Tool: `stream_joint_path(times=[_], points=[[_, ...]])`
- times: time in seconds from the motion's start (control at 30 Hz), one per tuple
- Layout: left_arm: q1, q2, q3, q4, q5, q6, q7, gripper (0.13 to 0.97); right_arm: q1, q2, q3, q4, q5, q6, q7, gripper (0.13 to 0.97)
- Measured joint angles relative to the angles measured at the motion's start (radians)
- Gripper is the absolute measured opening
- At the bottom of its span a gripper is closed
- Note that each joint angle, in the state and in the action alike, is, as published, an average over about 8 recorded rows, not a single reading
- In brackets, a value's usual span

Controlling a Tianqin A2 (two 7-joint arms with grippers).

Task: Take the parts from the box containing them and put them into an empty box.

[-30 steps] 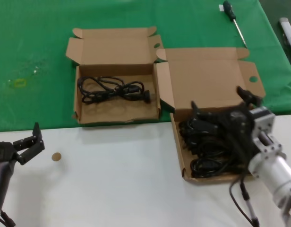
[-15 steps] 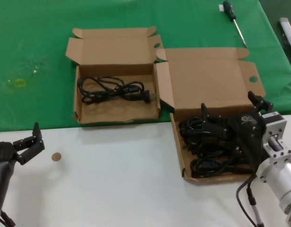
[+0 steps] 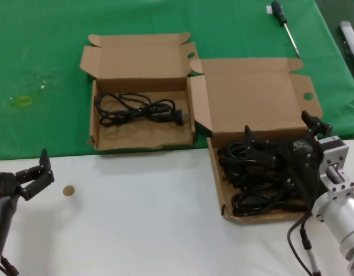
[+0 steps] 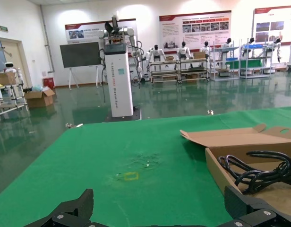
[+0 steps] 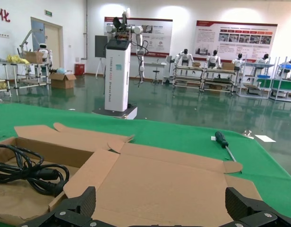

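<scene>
Left gripper [image 3: 36, 172]: parked at 8 o'clock of the head view, low over the white worktop [image 3: 142, 218], jaws apart and holding nothing. Brown disc [image 3: 68, 190]: lies flat on the white surface just beside that gripper, toward 3 o'clock of it. Right gripper [image 3: 283, 138]: at 4 o'clock of the view, over the tray of the large-lidded box [image 3: 254, 100], jaws spread wide above the heap of cables [image 3: 254, 178]; contact with the heap cannot be told. The heap: black coiled bundles filling this tray, which straddles the edge where white meets the green cloth [image 3: 45, 69]. Its lid stands open behind, a round hole in the side flap at 3 o'clock. Short-lidded box [image 3: 137, 57]: at 11 o'clock of the centre, on the green cloth, touching or just beside the other box's side flap. Single cable bundle [image 3: 137, 109]: lies lengthwise in the far half of this tray. Screwdriver [image 3: 283, 23]: at 1 o'clock, far back on the green cloth, its tip right by the large lid's far corner.
</scene>
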Motion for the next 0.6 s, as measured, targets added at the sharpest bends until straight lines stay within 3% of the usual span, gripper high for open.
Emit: stream_joint_path(times=[0.6], points=[[0.0,0.0,0.0,0.0,0.0,0.0,0.0,0.966,0.0,0.0,0.0,0.0,0.0,0.0,0.0,0.966]])
